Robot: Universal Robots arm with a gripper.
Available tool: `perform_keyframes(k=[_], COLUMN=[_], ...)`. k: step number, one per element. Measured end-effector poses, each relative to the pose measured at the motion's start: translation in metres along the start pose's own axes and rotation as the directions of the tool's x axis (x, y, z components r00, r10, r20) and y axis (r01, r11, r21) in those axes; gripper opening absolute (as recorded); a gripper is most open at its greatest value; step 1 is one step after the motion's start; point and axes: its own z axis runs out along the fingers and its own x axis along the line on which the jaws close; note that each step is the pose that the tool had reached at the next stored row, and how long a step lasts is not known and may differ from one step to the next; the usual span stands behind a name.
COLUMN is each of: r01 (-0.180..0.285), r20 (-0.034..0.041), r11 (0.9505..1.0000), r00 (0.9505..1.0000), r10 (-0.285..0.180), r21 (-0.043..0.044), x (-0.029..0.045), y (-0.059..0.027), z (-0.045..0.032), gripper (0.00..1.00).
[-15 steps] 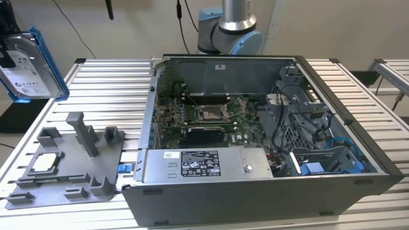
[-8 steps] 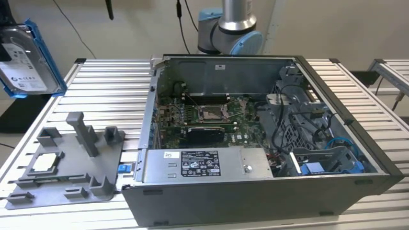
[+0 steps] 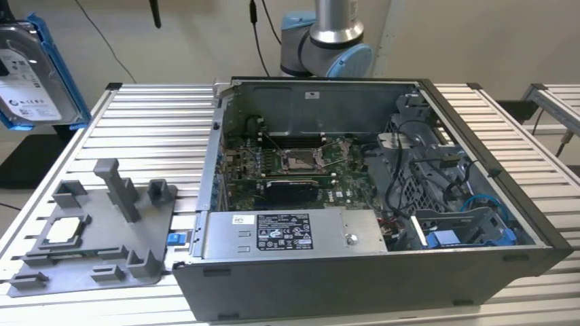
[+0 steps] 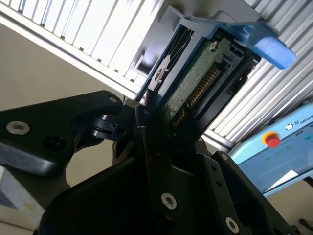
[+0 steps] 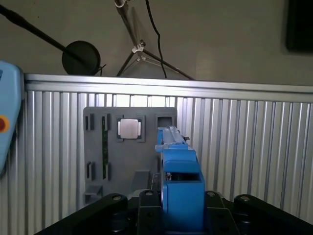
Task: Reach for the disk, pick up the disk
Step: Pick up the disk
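Ribbed aluminium table (image 3: 145,115) before a plain wall (image 3: 181,41), carrying an open computer case (image 3: 363,285) and a grey fixture (image 3: 100,238) that bears a small chip (image 3: 62,232). Disk (image 3: 27,75), framed by its blue bracket (image 5: 178,166), hangs in the air well above the table at the exterior view's upper left, label outward. In both wrist views the gripper (image 5: 182,210) is clamped on one end of the disk. The hold seems to bear on the bracket, though the contact surfaces are hidden. Risk: so short a purchase may let the disk pivot or slip and drop onto the fixture or table. A tripod (image 5: 139,49) stands beyond the table's edge.
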Motion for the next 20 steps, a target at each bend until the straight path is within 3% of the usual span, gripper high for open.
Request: perform_keyframes(k=[10, 17, 20], r01=[0.000, 0.000, 0.000], r20=[0.0000, 0.0000, 0.0002], r11=[1.0000, 1.0000, 1.0000], r00=[1.0000, 1.0000, 1.0000], r10=[0.000, 0.000, 0.000], r21=[0.0000, -0.0001, 0.0002], x=[-0.0004, -0.0006, -0.0007], y=[-0.0002, -0.0003, -0.0003], z=[-0.0312, -0.0465, -0.0471], gripper=[0.00, 0.00, 0.00])
